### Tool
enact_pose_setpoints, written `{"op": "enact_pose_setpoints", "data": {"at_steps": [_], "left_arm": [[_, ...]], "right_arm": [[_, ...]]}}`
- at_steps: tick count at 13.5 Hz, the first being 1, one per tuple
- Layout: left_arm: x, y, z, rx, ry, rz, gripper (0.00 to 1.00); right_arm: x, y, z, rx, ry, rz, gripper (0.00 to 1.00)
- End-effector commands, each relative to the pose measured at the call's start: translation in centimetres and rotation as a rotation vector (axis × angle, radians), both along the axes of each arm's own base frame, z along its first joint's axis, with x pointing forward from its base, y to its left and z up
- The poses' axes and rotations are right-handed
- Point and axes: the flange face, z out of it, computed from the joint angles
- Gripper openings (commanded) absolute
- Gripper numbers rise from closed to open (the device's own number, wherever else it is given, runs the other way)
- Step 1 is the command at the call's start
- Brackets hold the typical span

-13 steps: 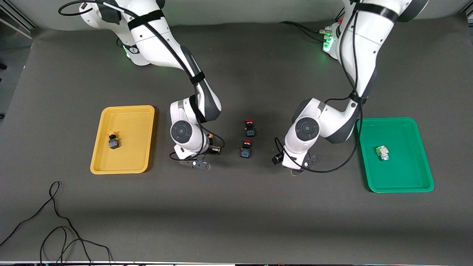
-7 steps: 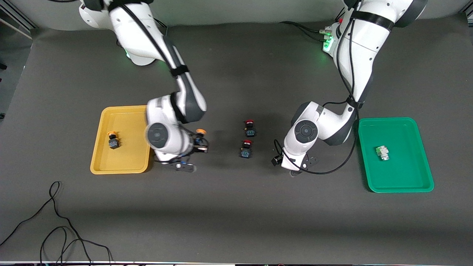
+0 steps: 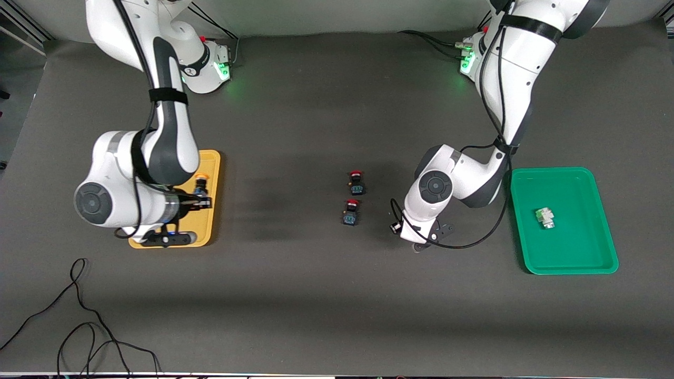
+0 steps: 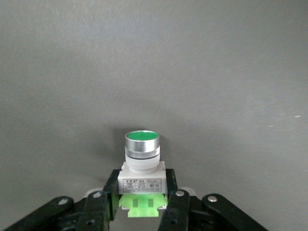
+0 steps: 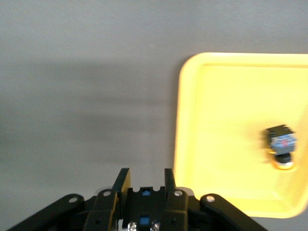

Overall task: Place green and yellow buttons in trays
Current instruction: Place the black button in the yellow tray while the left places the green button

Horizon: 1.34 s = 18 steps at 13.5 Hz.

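My right gripper (image 3: pixel 201 193) hangs over the yellow tray (image 3: pixel 210 221), above the rim that faces the table's middle. It is shut on a yellow button (image 3: pixel 200 181), whose black body (image 5: pixel 144 204) fills the gap between the fingers of the right gripper (image 5: pixel 146 175). A second yellow button (image 5: pixel 281 144) lies in the yellow tray (image 5: pixel 221 120). My left gripper (image 4: pixel 142 175) is low at the mat between the red buttons and the green tray (image 3: pixel 574 247), shut on a green button (image 4: pixel 142 149) by its white body. Another green button (image 3: pixel 545 217) lies in the green tray.
Two red-capped buttons (image 3: pixel 356 181) (image 3: pixel 351 210) stand on the mat mid-table, close beside the left arm's wrist (image 3: pixel 437 187). Loose black cables (image 3: pixel 79 316) lie near the table's front edge at the right arm's end.
The right arm has swung from mid-table to over the yellow tray, carrying the yellow button. The left gripper's fingers have closed on the green button; that arm barely moved.
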Motion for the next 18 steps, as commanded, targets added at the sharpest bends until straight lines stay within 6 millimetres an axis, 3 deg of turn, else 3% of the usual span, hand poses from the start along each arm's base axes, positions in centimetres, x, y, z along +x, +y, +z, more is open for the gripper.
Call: {"op": "enact_pose_setpoints", "data": {"at_steps": [1,3,5,7,9,10,13,15,17,18], "left_arm": [[-0.8,0.0,8.7,0.054,0.010,-0.010,0.19],[-2.4,-0.2,14.8,0.074,0.020,-0.080,0.18],[-3.3,1.9,19.6,0.096,0.054,-0.181,0.17],[-2.5,8.2,23.5,0.094,0.094,-0.314,0.17],[-1.4,16.6,26.0,0.085,0.139,-0.454,0.17],[-0.8,21.9,26.9,0.074,0.154,-0.510,0.17],[0.2,35.5,27.2,0.051,0.150,-0.634,0.17],[0.1,41.3,25.1,0.056,0.160,-0.648,0.17],[-0.6,44.4,21.1,0.080,0.137,-0.633,0.17],[-1.4,45.3,18.4,0.080,0.124,-0.621,0.17]], "right_arm": [[-0.6,-3.1,-0.9,-0.007,-0.003,0.078,0.00],[-0.9,-6.8,-2.5,0.005,-0.020,0.121,0.00],[-2.4,-10.4,-5.7,0.013,-0.037,0.148,0.00],[-3.9,-12.5,-8.7,-0.018,-0.080,0.172,0.00],[-5.1,-13.7,-10.9,-0.019,-0.103,0.153,0.00],[-5.7,-13.8,-11.9,-0.002,-0.119,0.145,0.00],[-6.2,-13.1,-14.3,0.048,-0.134,0.104,0.00],[-6.1,-12.2,-15.5,0.034,-0.146,0.111,0.00],[-6.1,-11.3,-16.4,0.033,-0.156,0.113,0.00],[-6.1,-11.0,-16.7,0.038,-0.156,0.110,0.30]]}}
